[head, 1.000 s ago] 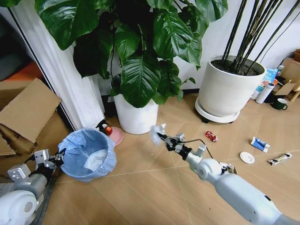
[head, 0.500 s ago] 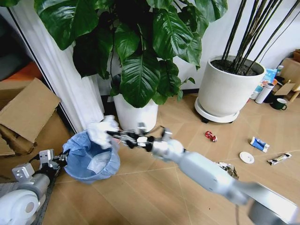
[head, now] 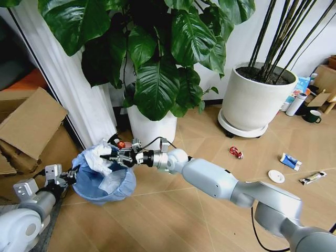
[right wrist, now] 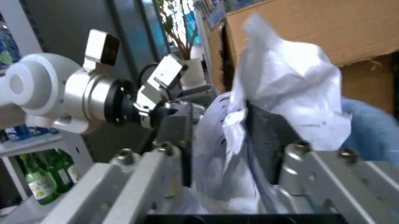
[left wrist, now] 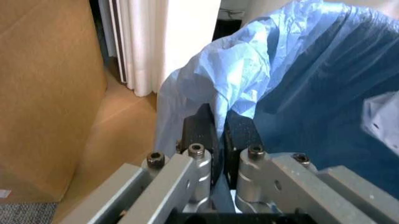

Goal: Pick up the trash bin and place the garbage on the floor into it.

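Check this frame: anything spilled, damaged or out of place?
Litter lies on the floor beside the right arm: a crushed red can, blue-white wrapper, white lid and small tube. Nothing looks damaged otherwise.

Right end effector [head: 111, 157] extended leftward, opening; left end effector [head: 70, 176] low, clamped.

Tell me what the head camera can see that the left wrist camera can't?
Head view alone: the right gripper releasing a crumpled white tissue, the crushed red can, white round lid and planters. Left wrist view alone: close up, the left gripper pinching the bag's rim. Both: the trash bin and brown cardboard.
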Tool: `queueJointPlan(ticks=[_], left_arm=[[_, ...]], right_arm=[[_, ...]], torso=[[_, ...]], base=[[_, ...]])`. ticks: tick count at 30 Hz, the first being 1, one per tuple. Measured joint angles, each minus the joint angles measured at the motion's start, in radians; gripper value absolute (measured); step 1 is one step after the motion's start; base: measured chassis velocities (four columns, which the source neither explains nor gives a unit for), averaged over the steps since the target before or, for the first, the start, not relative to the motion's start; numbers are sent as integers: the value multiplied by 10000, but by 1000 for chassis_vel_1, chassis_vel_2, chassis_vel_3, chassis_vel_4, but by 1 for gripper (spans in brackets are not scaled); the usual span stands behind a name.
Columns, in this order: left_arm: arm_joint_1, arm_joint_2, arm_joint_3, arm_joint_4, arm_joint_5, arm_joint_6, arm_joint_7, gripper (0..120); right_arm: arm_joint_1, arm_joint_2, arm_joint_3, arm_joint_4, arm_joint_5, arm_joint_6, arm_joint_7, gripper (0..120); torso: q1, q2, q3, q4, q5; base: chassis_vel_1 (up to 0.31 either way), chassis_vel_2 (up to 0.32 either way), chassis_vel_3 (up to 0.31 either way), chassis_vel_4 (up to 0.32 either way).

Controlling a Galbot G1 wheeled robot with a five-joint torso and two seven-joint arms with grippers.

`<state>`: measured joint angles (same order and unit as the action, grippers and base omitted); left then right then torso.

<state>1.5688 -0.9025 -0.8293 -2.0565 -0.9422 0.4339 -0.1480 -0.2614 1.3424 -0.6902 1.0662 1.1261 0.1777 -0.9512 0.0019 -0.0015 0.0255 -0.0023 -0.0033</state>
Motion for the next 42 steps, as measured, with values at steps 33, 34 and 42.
queueJointPlan(ticks=[33, 34, 42], left_arm=[[-116, -99, -133, 166, -184, 55, -165, 0], [-116, -99, -133, 166, -184, 55, -165, 0], [-91, -127, -183, 174, -110, 35, -128, 0]], right_arm=[[-2128, -3739, 1185, 1684, -474, 70, 3828, 100], [-2128, -3739, 1185, 1684, -474, 70, 3828, 100], [-5846, -4559, 4948, 2417, -2259, 253, 7356, 100]], torso=[[-1, 0, -1, -4, 5], [-1, 0, -1, -4, 5], [-2, 1, -2, 2, 8]], base=[[0, 0, 0, 0], [0, 0, 0, 0], [0, 0, 0, 0]])
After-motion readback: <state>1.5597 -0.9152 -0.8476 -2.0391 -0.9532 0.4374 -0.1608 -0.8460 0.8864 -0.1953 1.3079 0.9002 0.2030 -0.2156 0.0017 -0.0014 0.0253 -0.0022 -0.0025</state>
